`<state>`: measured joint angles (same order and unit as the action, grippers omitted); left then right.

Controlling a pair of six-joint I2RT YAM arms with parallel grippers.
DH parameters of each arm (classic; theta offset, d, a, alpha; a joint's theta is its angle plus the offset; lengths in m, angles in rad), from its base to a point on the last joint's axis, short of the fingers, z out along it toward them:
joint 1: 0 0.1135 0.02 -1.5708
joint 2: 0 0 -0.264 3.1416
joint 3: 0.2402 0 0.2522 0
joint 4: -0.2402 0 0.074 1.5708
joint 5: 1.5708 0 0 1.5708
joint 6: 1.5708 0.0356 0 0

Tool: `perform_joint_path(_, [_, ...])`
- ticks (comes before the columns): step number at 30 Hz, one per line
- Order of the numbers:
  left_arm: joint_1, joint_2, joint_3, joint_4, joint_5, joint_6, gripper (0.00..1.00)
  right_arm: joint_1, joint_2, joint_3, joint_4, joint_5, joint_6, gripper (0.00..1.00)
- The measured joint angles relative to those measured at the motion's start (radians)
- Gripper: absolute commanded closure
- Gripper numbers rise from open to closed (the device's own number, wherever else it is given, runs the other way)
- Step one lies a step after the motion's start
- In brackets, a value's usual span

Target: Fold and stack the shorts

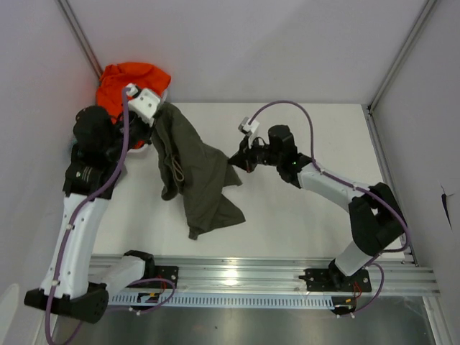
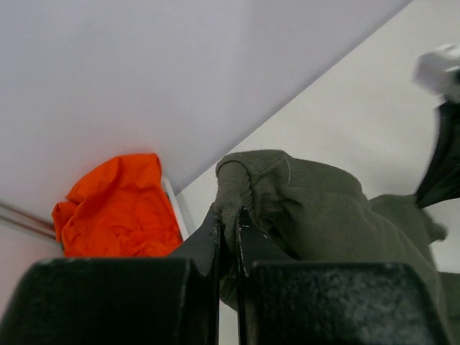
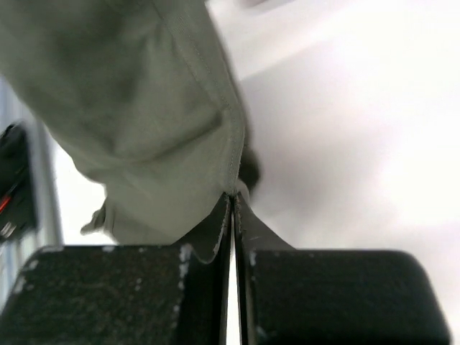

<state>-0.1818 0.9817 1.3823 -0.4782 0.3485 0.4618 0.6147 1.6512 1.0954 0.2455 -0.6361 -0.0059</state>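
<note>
The olive green shorts hang stretched between my two grippers above the white table, their lower part draping down onto it. My left gripper is shut on one upper corner of the shorts; the left wrist view shows the cloth bunched between its fingertips. My right gripper is shut on the opposite edge; the right wrist view shows a stitched hem pinched at its tips. The grey shorts and the teal garment are mostly hidden by my left arm.
An orange garment lies bunched in the far left corner, behind my left gripper; it also shows in the left wrist view. Grey walls enclose the table on three sides. A metal rail runs along the near edge.
</note>
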Motion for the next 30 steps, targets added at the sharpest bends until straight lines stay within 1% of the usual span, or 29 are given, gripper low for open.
perform_joint_path(2, [0.002,0.072,0.049,0.006,-0.048,-0.010,0.99,-0.023,-0.046,0.031,-0.076,0.081,-0.016,1.00])
perform_joint_path(4, [0.005,0.134,0.082,0.021,-0.082,-0.018,0.99,-0.038,-0.053,0.101,-0.143,0.159,-0.039,1.00])
perform_joint_path(7, [0.006,0.172,0.079,0.052,-0.104,-0.017,0.99,-0.039,-0.056,0.227,-0.256,0.266,-0.082,1.00])
perform_joint_path(9, [0.007,0.168,0.043,0.092,-0.115,-0.016,0.99,0.005,-0.076,0.261,-0.299,0.327,-0.109,1.00])
perform_joint_path(12, [0.019,0.125,-0.077,0.192,-0.121,-0.005,0.99,0.142,-0.135,0.226,-0.333,0.405,-0.128,1.00])
perform_joint_path(15, [0.051,0.052,-0.249,0.273,-0.115,0.011,0.99,0.337,-0.201,0.092,-0.320,0.486,-0.119,1.00])
perform_joint_path(17, [0.069,0.001,-0.369,0.315,-0.111,0.023,0.99,0.452,-0.203,0.005,-0.324,0.539,-0.103,1.00])
perform_joint_path(20, [0.104,-0.044,-0.484,0.372,-0.101,0.037,0.99,0.546,-0.159,-0.079,-0.349,0.609,-0.064,1.00])
perform_joint_path(23, [0.143,-0.083,-0.570,0.412,-0.082,0.036,1.00,0.595,-0.078,-0.095,-0.359,0.676,-0.018,0.99])
perform_joint_path(24, [0.152,-0.093,-0.590,0.423,-0.076,0.034,0.99,0.605,-0.056,-0.095,-0.355,0.687,-0.004,0.96])
perform_joint_path(25, [0.159,-0.103,-0.607,0.434,-0.071,0.032,0.99,0.611,-0.039,-0.095,-0.350,0.694,0.008,0.91])
perform_joint_path(26, [0.162,-0.112,-0.620,0.446,-0.066,0.027,0.99,0.617,-0.026,-0.095,-0.344,0.699,0.019,0.64])
perform_joint_path(27, [0.167,-0.121,-0.631,0.460,-0.061,0.024,0.99,0.620,-0.019,-0.095,-0.338,0.700,0.034,0.52])
perform_joint_path(29, [0.181,-0.132,-0.641,0.482,-0.057,0.014,0.99,0.622,-0.014,-0.095,-0.332,0.695,0.036,0.40])
perform_joint_path(30, [0.192,-0.135,-0.642,0.497,-0.057,0.009,1.00,0.623,-0.013,-0.095,-0.325,0.693,0.042,0.37])
